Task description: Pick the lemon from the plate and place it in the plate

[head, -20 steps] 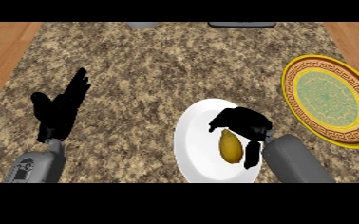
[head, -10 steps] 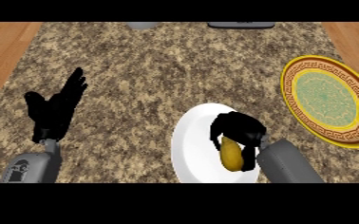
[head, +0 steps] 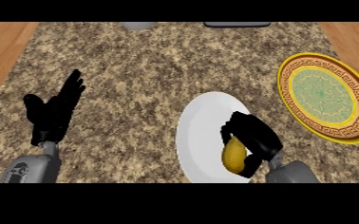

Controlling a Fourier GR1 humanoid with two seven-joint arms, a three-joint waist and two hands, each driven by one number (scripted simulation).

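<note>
A yellow lemon (head: 235, 156) lies on the white plate (head: 200, 137) at the lower middle of the counter. My right hand (head: 254, 135) is over the plate with its fingers curled round the lemon's top and right side, hiding part of it. A yellow-rimmed plate with a green patterned centre (head: 320, 95) sits to the right, near the counter's edge, with nothing on it. My left hand (head: 54, 111) rests open at the lower left, fingers pointing up, away from both plates.
A grey rounded object (head: 138, 25) and a dark flat object (head: 236, 24) sit at the counter's far edge. Wooden floor shows beyond the speckled counter at the upper left (head: 14, 40) and upper right.
My right hand has closed its fingers round the lemon on the white plate, where a second ago they were spread above it. The left hand has hardly moved.
</note>
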